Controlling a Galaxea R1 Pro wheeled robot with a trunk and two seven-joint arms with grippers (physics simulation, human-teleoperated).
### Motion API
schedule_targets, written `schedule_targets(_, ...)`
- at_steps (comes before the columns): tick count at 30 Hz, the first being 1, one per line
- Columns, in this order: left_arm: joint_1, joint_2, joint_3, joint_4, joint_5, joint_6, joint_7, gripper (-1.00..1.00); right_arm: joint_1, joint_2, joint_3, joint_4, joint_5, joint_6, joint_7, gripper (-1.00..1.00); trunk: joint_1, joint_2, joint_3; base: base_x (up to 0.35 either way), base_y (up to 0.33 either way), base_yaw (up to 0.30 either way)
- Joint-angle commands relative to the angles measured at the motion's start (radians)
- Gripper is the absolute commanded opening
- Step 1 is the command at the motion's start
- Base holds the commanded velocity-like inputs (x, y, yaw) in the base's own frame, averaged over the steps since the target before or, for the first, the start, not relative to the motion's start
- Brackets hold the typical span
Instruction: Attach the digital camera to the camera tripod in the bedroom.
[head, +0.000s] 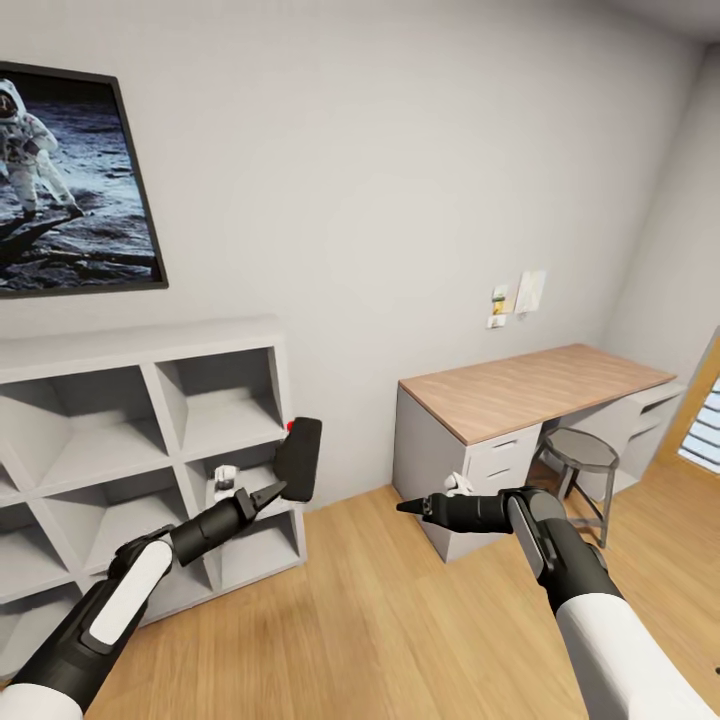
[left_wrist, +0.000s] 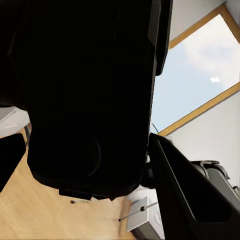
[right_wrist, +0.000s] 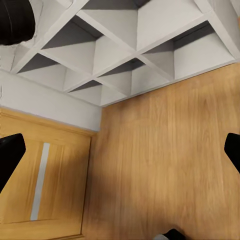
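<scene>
1. While the head view takes in the bedroom, the left claw is clamped on the digital camera, held in the air in front of the white cube shelf.
2. Right claw: fingers wide open, nothing between them; its own wrist view shows dark tips at opposite edges.
3. Left wrist view: camera body close up, window behind.
4. Right wrist view: wood floor, shelf compartments.
5. Head view adds the table, stool, and moon-landing picture.
</scene>
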Motion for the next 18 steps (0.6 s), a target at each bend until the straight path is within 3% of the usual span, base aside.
schedule_targets(1, -0.001, 0.000, 0.005, 0.000, 0.007, 0.006, -0.001, -1.00, -0.001, 0.000, -0.001, 0.000, -0.006, 0.008, -0.002, 1.00, -0.003, 0.005, 0.001, 0.000, 0.000, 0.000)
schedule_targets(5, -0.001, -0.001, 0.027, 0.000, 0.005, 0.007, -0.003, -1.00, -0.001, 0.000, -0.002, 0.000, -0.006, 0.008, -0.001, 1.00, -0.011, 0.019, 0.007, 0.000, 0.000, 0.000)
schedule_targets(18, -0.001, -0.001, 0.032, 0.002, 0.005, 0.008, -0.001, -1.00, -0.001, 0.000, -0.001, 0.000, -0.005, 0.007, -0.003, 1.00, -0.011, 0.019, 0.007, 0.000, 0.000, 0.000)
